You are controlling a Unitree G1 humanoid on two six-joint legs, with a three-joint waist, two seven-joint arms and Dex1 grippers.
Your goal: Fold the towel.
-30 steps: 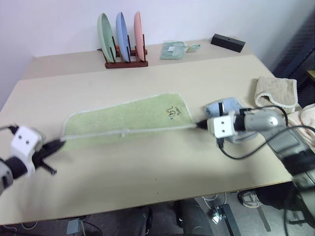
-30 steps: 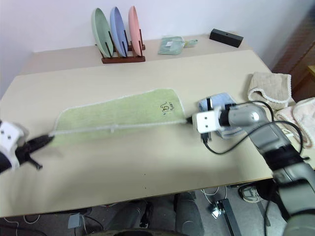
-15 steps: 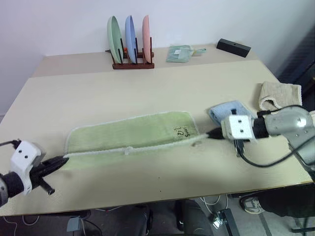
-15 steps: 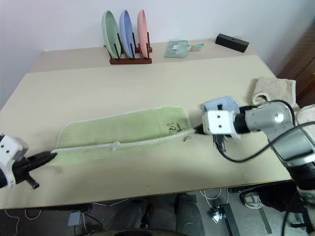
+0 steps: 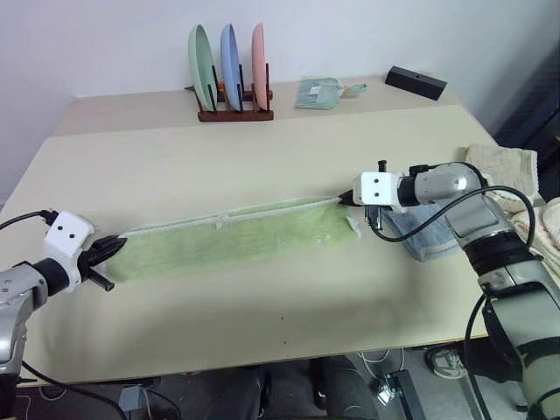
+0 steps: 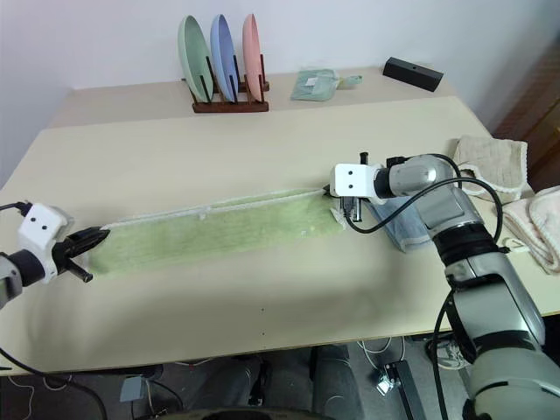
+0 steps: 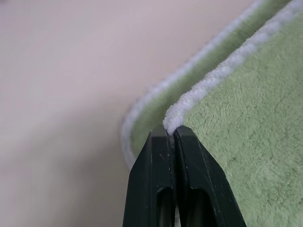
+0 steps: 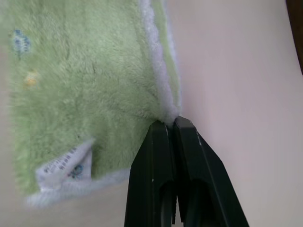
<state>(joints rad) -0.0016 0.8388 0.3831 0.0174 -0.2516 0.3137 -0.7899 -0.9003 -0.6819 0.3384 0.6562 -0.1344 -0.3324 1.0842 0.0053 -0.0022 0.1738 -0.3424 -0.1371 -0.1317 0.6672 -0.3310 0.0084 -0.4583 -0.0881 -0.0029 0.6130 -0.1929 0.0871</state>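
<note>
I see the towel (image 5: 229,240) lying as a long strip folded lengthwise across the near half of the table (image 5: 262,157); my left gripper (image 5: 108,248) is clamped on its white-trimmed left corner; my right gripper (image 5: 345,198) pinches the right corner, care label up; just beside it lies a light-blue towel (image 5: 420,233); beige towels (image 5: 505,166) further right; plate rack (image 5: 232,83) at the far edge.
</note>
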